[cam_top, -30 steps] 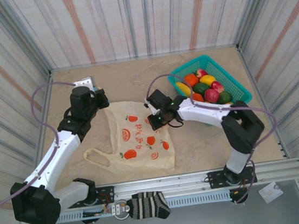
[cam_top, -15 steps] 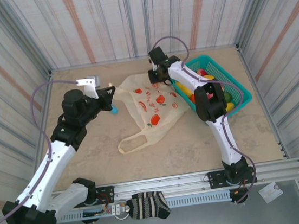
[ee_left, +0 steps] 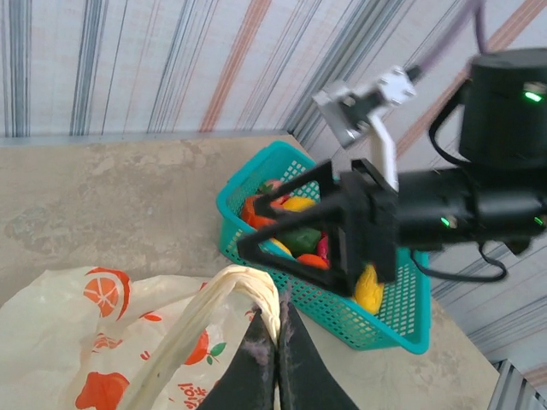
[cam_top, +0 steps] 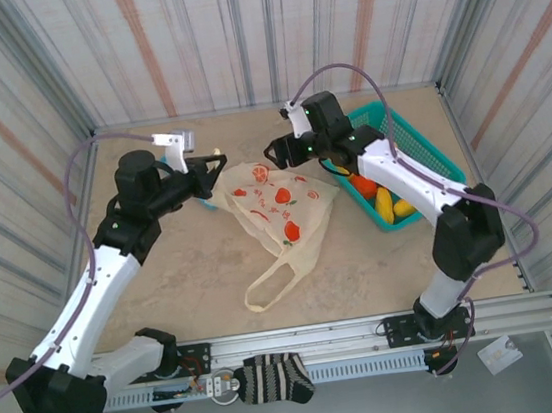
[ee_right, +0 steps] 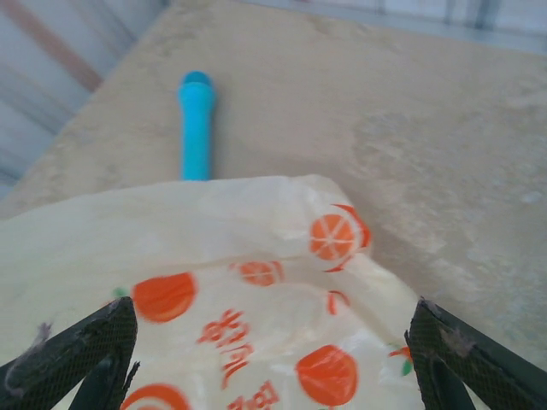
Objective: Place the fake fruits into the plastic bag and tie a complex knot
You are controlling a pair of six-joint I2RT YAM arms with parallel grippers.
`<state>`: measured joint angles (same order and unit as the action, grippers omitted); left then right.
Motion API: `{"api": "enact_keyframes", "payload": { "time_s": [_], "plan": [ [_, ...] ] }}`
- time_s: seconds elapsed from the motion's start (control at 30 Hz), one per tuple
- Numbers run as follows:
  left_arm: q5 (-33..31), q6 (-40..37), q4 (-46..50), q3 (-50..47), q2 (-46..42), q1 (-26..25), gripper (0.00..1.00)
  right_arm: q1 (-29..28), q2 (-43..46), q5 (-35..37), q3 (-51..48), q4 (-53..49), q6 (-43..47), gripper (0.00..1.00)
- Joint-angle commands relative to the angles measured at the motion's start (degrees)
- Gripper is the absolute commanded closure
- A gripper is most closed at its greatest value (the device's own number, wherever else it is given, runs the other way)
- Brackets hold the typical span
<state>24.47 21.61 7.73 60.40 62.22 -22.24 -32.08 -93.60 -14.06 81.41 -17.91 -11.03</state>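
Slippage is our chief worry; the left gripper (ee_left: 275, 323) is pinched tight on one rolled handle (ee_left: 244, 289) of the plastic bag (cam_top: 280, 201), which lies mid-table, and a sharp tug could pull that thin strand free; the right gripper (ee_right: 273, 350) hovers spread wide over the bag's far edge, holding nothing; if it closes on both layers, the mouth stays sealed; the fake fruits (cam_top: 384, 200) sit in the teal basket (cam_top: 428, 147) at far right; the second handle (cam_top: 270, 283) trails near and could snag.
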Motion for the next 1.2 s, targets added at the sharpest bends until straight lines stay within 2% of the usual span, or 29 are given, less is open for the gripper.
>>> {"api": "enact_keyframes", "payload": {
  "time_s": [0.0, 0.33, 0.57, 0.6, 0.67, 0.8, 0.87, 0.9, 1.03, 1.1, 1.17],
  "plan": [
    [3.4, -1.6, 1.3, 3.9, 0.9, 0.1, 1.00, -4.2, 2.2, -3.6, -6.2, 3.5, 3.9, 0.14],
    [5.0, -1.4, 2.9, 5.4, -0.2, 0.1, 1.00, -10.5, 0.6, -2.8, -9.5, 4.0, 4.9, 0.12],
    [4.0, -2.8, 5.6, 5.7, -2.4, 0.1, 1.00, -12.6, -2.4, 5.3, -8.5, 3.0, 6.8, 0.15],
    [3.8, -2.9, 6.0, 5.9, -2.6, 0.1, 1.00, -12.8, -2.9, 7.1, -8.2, 2.3, 7.2, 0.18],
    [3.8, -2.9, 6.5, 6.5, -3.1, 0.0, 1.00, -12.9, -3.3, 11.1, -8.4, 2.0, 7.8, 0.32],
    [5.8, -4.2, 9.2, 8.7, -4.5, 0.0, 1.00, -9.9, -3.1, 20.2, -3.7, -1.6, 10.4, 0.84],
    [6.0, -5.3, 10.7, 9.3, -5.7, -0.3, 1.00, -6.4, -2.2, 19.3, 0.2, -3.5, 10.9, 0.96],
    [6.3, -5.6, 11.0, 9.3, -6.5, -0.4, 1.00, -4.6, -2.1, 18.5, 2.8, -4.7, 10.9, 1.00],
    [15.0, -8.3, 11.2, 9.3, -8.3, -2.6, 1.00, 0.3, -3.4, 13.2, 14.2, -10.0, 12.1, 1.00],
    [13.0, -12.7, 16.3, 10.7, -8.1, -4.9, 1.00, 0.8, -3.9, 8.3, 19.7, -12.5, 13.2, 1.00],
    [7.7, -14.6, 21.3, 11.7, -6.9, -5.4, 1.00, 0.4, -3.0, 4.7, 21.6, -12.1, 14.6, 1.00]
  ]
}}
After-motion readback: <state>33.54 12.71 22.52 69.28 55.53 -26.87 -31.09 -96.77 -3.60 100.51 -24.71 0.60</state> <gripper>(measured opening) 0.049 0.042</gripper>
